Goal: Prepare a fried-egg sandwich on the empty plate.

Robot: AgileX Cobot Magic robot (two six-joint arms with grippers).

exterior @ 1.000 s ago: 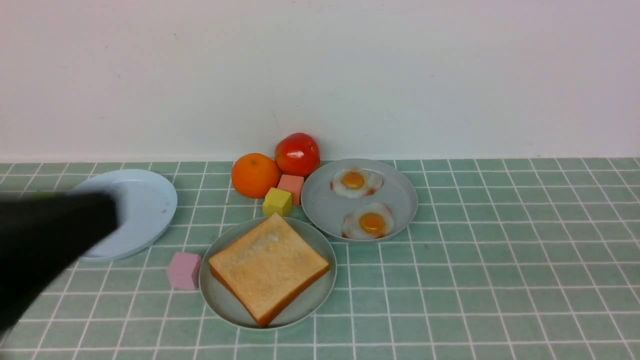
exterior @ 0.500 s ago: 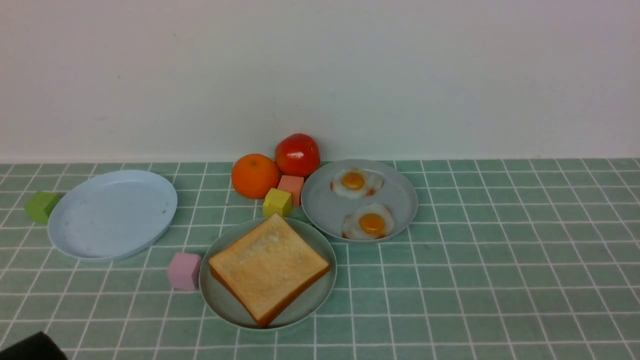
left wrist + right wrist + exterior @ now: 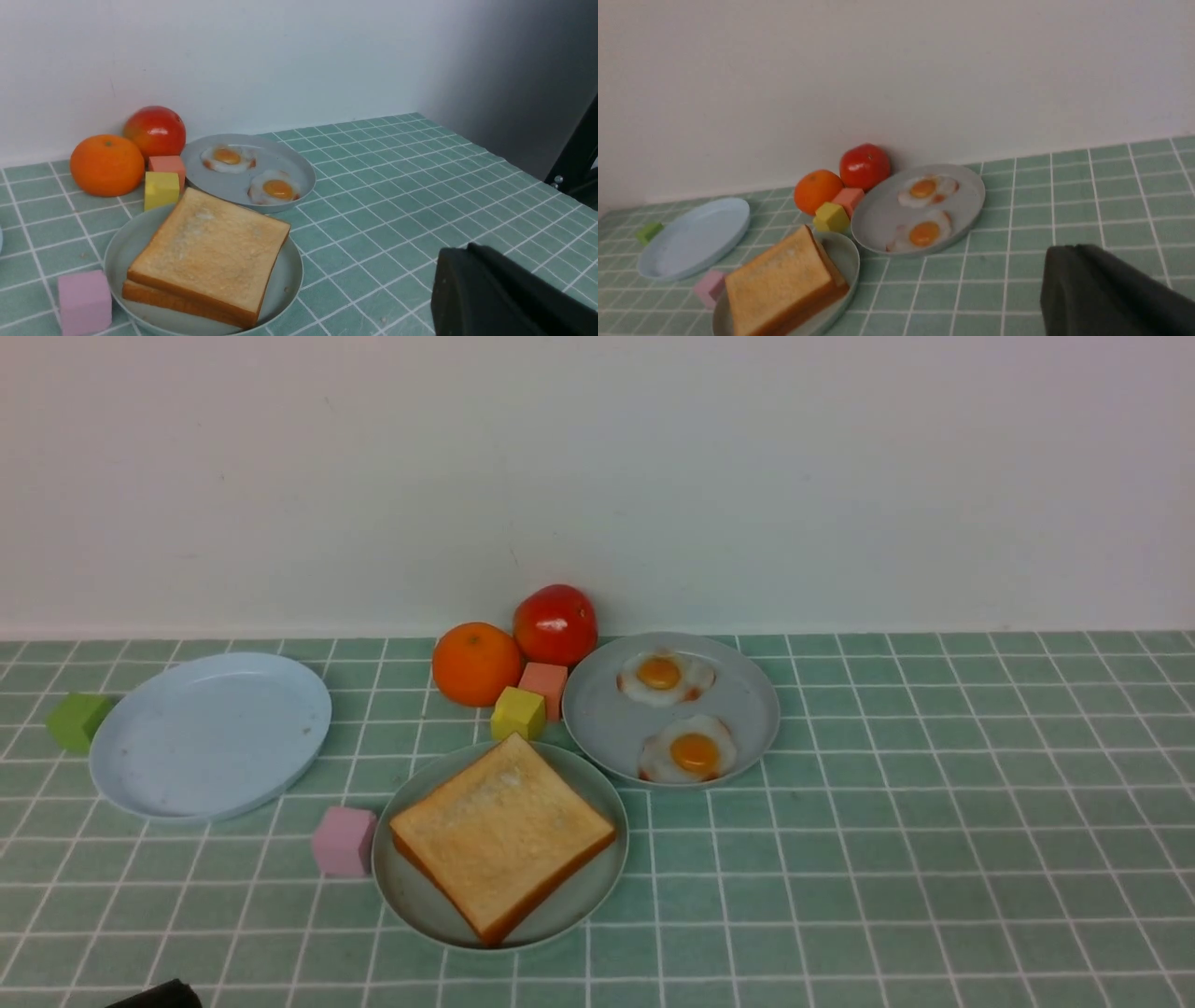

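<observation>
The fried-egg sandwich [image 3: 500,831] lies on the sage-green plate [image 3: 411,896] at the front centre. The left wrist view shows its two toast slices stacked [image 3: 210,252] on the plate [image 3: 285,280]; any egg between them is hidden. Two more fried eggs [image 3: 695,749] [image 3: 661,674] lie on the grey-blue plate [image 3: 607,719] behind and to the right. My left gripper [image 3: 466,249] is shut and empty, raised and well back from the sandwich. My right gripper [image 3: 1073,249] is shut and empty, right of both plates. Only a black bit of the left arm [image 3: 154,997] shows in the front view.
An empty sky-blue plate [image 3: 210,737] sits at the left with a green cube [image 3: 78,721] beside it. An orange [image 3: 476,663], a tomato [image 3: 555,623], a yellow cube [image 3: 517,712] and a salmon cube [image 3: 544,683] stand behind the sandwich. A pink cube [image 3: 344,841] touches the plate's left.
My left arm has pulled back from over the sky-blue plate, toward the front left, almost out of the front view. The green cube is now uncovered. Nothing on the table moved.
</observation>
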